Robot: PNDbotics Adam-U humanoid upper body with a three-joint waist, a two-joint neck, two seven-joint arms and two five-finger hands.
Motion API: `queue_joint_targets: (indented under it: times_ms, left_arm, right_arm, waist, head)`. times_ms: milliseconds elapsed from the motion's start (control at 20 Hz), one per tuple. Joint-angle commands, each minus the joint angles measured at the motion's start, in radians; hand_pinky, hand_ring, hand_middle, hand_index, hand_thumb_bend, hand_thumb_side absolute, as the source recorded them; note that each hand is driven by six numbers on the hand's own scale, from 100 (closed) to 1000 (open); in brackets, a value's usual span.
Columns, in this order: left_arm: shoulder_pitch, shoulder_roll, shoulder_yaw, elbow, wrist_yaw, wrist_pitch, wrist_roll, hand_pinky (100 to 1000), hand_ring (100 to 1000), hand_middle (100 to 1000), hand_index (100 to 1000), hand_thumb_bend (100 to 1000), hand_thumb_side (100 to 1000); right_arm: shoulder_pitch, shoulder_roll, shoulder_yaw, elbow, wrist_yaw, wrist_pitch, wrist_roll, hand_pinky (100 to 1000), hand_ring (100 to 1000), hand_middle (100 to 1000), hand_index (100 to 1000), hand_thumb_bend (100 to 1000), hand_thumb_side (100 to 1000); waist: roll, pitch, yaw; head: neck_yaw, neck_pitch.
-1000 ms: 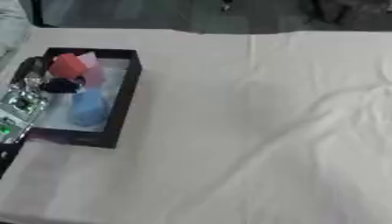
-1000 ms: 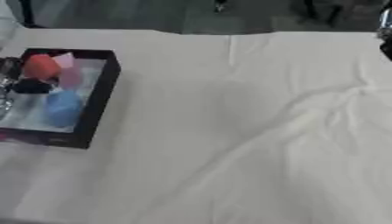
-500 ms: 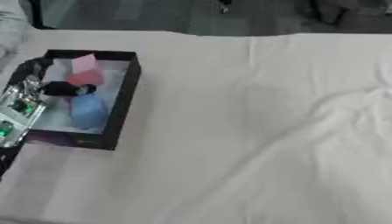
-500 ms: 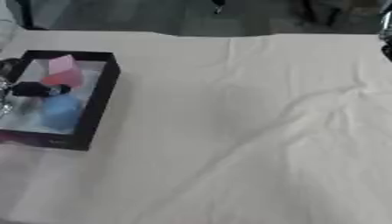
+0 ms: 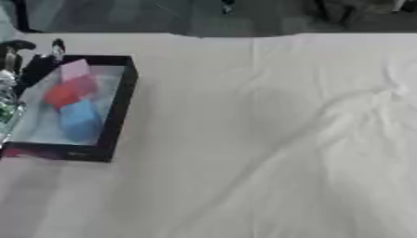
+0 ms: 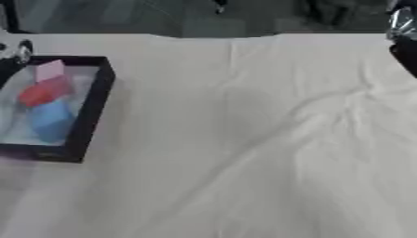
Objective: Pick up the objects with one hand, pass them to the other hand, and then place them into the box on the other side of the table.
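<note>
Left hand (image 5: 15,69): I see it at the box's outer edge, black and silver; whether its fingers are spread or curled, I cannot tell.
Right hand (image 6: 403,35): only a dark sliver shows at the far right edge; finger state unreadable.
Box (image 5: 122,100): black, rectangular, shallow-walled, pale floor; it sits just beside my left hand.
Pink block (image 5: 75,69): flat-faced, matte; nearest my left hand, at the box's far end.
Red block (image 5: 67,90): angular, touching the pink one.
Blue block (image 5: 79,120): chunky and faceted, just past the red one, toward the near wall.
Table cloth (image 5: 269,139): cream fabric, soft creases on the right-hand side.
Step in hand: all three blocks appear delivered. I judge the best move is lifting my left hand straight up, clear of the wall, so nothing gets dragged.
</note>
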Motion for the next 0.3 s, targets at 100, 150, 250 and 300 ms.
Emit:
queue_joint_targets:
  times_ms: [100, 150, 250, 300]
  left_arm:
    - [0.008, -0.017, 0.030, -0.113, 0.151, -0.097, 0.078, 732, 1000, 915, 840, 227, 1000]
    - [0.014, -0.030, 0.033, -0.133, 0.185, -0.117, 0.089, 726, 1000, 914, 835, 243, 1000]
    - [0.025, -0.055, 0.034, -0.163, 0.254, -0.146, 0.105, 706, 1000, 908, 824, 266, 1000]
    - [0.030, -0.065, 0.033, -0.175, 0.285, -0.158, 0.109, 700, 1000, 909, 822, 254, 1000]
  right_arm:
    - [0.008, -0.006, -0.028, -0.020, -0.049, 0.003, -0.008, 813, 760, 710, 846, 100, 564]
    - [0.014, -0.002, -0.030, -0.020, -0.062, 0.001, -0.005, 815, 763, 712, 849, 100, 582]
    - [0.025, 0.008, -0.034, -0.020, -0.095, -0.004, 0.005, 818, 765, 714, 852, 100, 643]
    - [0.030, 0.014, -0.037, -0.020, -0.114, -0.006, 0.008, 816, 763, 711, 850, 100, 656]
  waist:
    - [-0.011, -0.006, -0.003]
    - [-0.011, -0.006, -0.004]
    - [-0.010, -0.004, -0.006]
    - [-0.009, -0.004, -0.006]
  head:
    - [-0.012, 0.000]
    - [-0.015, -0.001]
    - [-0.019, -0.004]
    - [-0.021, -0.006]
